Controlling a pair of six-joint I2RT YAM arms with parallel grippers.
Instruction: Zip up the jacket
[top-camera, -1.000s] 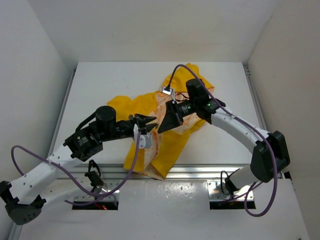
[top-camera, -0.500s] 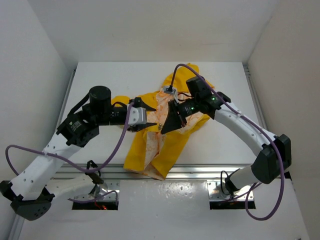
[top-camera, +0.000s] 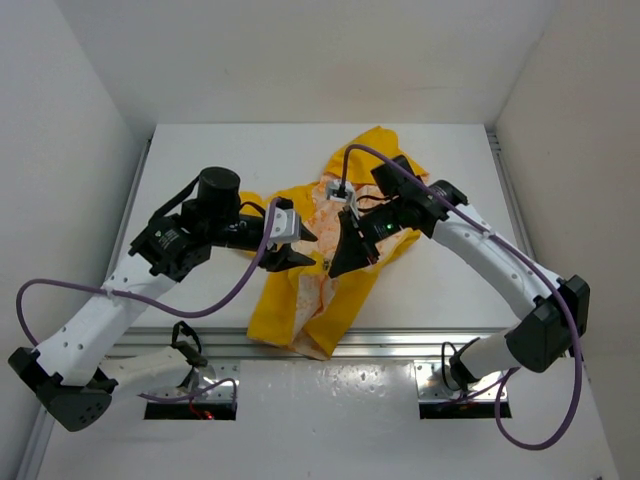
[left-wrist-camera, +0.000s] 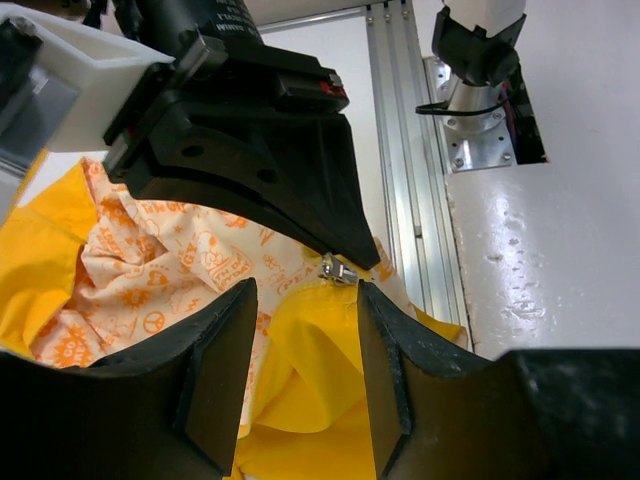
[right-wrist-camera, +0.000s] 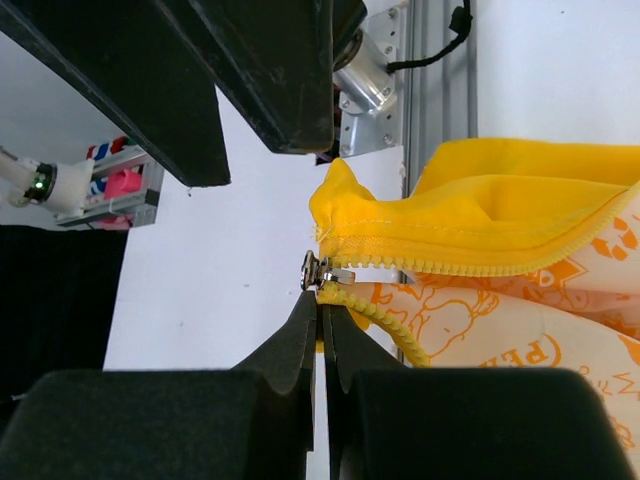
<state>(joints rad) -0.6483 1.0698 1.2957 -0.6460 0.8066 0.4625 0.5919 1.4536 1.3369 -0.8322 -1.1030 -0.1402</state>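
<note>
Shifted right: left pincer (top-camera: 303, 247), agape | right pincer (top-camera: 336, 268) clamps jacket (top-camera: 342, 300) at zipper | jacket lies far-right to near-left

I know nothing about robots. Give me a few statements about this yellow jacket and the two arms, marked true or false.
1. The jacket shows a white lining printed in orange. True.
2. The jacket is zipped all the way up. False: it lies open with the lining showing, and the teeth part beyond the zipper slider.
3. The left end effector is open. True.
4. The right end effector hangs clear of the jacket. False: it is shut on the jacket's edge right beside the zipper slider.
</note>
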